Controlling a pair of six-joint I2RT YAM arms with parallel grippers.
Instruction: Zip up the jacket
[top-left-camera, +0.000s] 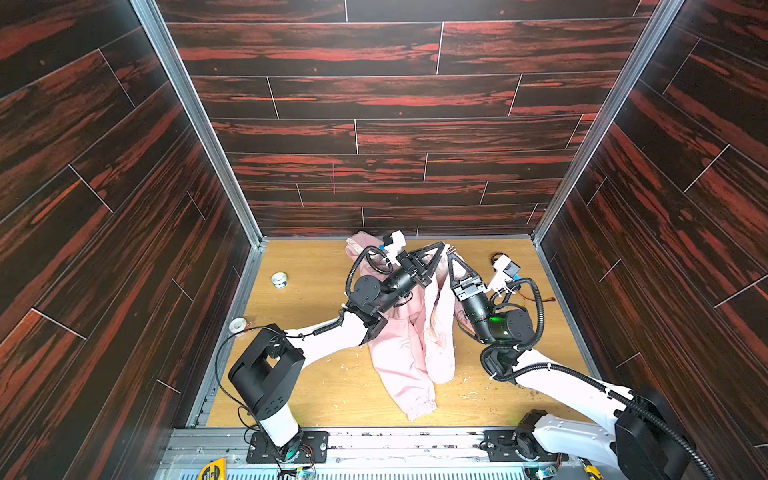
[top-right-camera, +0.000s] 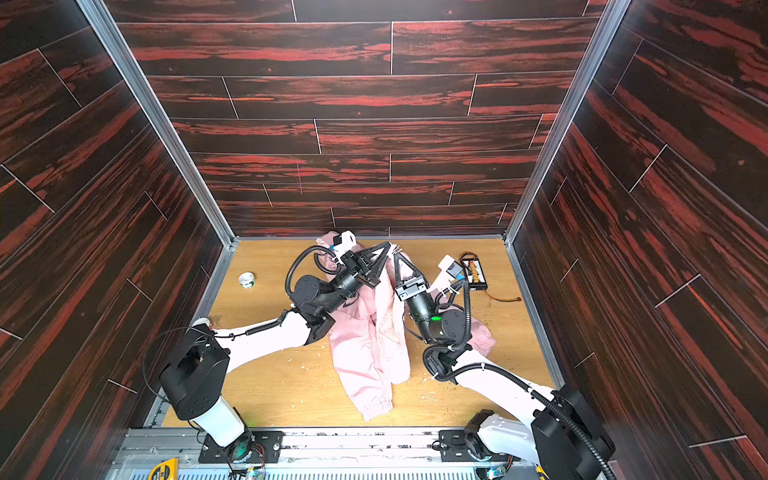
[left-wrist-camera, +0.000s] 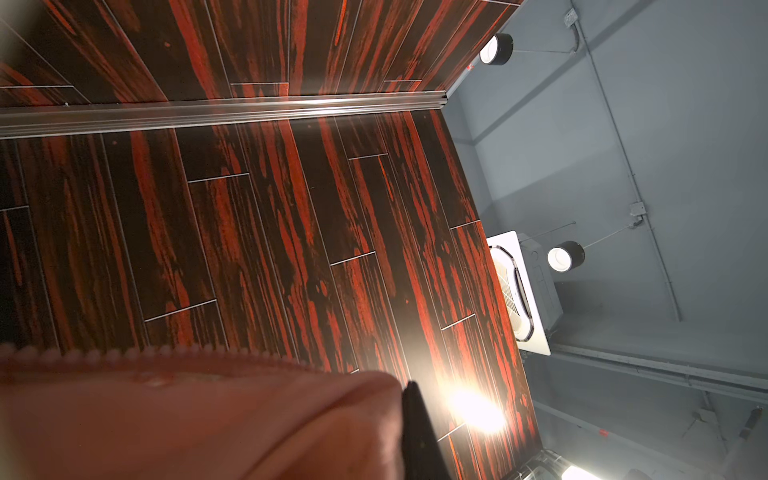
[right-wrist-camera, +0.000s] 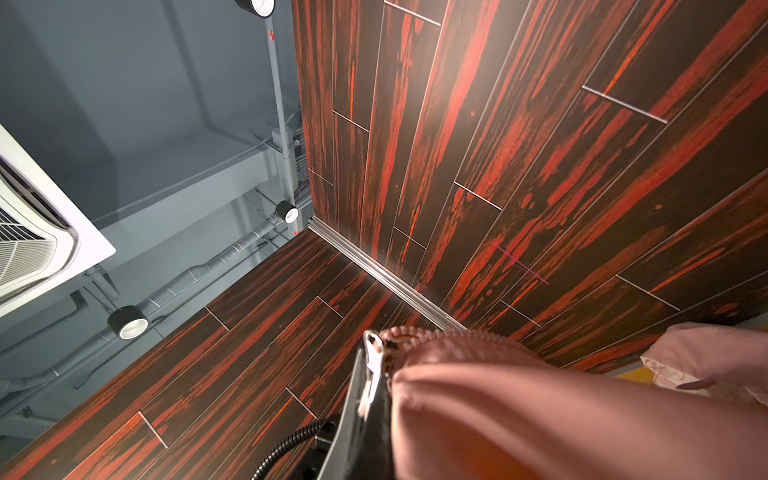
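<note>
The pale pink jacket (top-left-camera: 399, 357) hangs bunched from both grippers, raised near the back of the wooden table (top-left-camera: 316, 386), with an elastic-cuffed sleeve (top-left-camera: 420, 405) trailing toward the front. My left gripper (top-left-camera: 442, 247) and right gripper (top-left-camera: 451, 256) meet tip to tip, each shut on the jacket's top edge. In the left wrist view, pink fabric with zipper teeth (left-wrist-camera: 166, 353) fills the space beside a black finger (left-wrist-camera: 415, 428). The right wrist view shows a silver zipper pull (right-wrist-camera: 372, 365) lying against the black finger (right-wrist-camera: 353, 419), with the fabric (right-wrist-camera: 540, 415) beside it. The far fingers are hidden by cloth.
A tape roll (top-left-camera: 279, 279) and a white roll (top-left-camera: 237, 324) lie at the table's left. A small board with wires (top-right-camera: 473, 270) sits at the back right. Dark red plank walls (top-left-camera: 374, 137) enclose three sides. Crumbs dot the table. A yellow tape measure (top-left-camera: 212, 469) rests on the front rail.
</note>
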